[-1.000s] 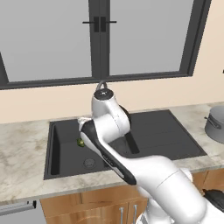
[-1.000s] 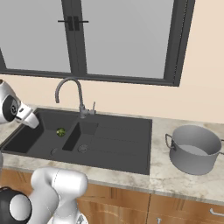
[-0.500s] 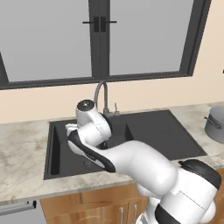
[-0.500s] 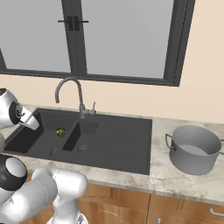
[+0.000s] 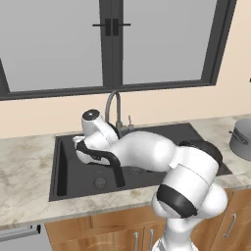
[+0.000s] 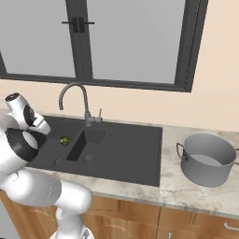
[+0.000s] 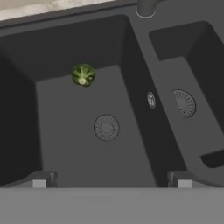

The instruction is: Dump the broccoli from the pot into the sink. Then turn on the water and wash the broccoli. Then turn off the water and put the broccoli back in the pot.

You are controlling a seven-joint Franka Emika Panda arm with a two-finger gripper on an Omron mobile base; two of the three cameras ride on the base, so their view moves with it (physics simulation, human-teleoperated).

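Dark-green broccoli [image 7: 83, 75] lying on the floor of the sink's [image 6: 140, 163] large left basin, toward the far wall, apart from the round grey drain [image 7: 106, 127]. Also seen from the right base view as a small green lump [image 6: 65, 140] just left of the divider. Gripper [image 7: 111, 180] hanging over the near part of that basin, fingertips [image 7: 40, 180] spread wide, holding nothing. Smaller basin to the right, grey gooseneck faucet [image 6: 74, 100] rising behind the divider. Grey metal pot [image 6: 207, 159] upright on the marble counter [image 6: 186, 193], well to the right of the sink.
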